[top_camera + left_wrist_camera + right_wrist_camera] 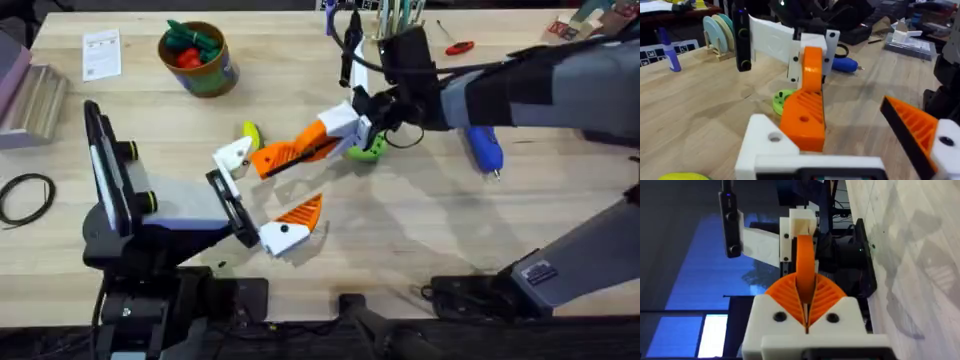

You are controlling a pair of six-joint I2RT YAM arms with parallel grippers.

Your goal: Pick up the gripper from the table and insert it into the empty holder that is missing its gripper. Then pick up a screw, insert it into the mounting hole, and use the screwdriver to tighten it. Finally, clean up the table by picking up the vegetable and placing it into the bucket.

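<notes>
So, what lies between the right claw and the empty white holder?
The orange gripper, held by the right claw, fills that stretch in the overhead view.

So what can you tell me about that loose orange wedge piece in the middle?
The gripper is a small orange plastic wedge with a ribbed face and a small hole in its side. It is off the table, clamped at its thin end between the right gripper jaws. Its thick end meets the holder, the white block on the left arm. A green disc lies on the table behind it.

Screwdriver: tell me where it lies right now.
In the overhead view the screwdriver lies on the table's right side, beside the right arm, right of the green disc, with the red-handled tool farther back.
</notes>
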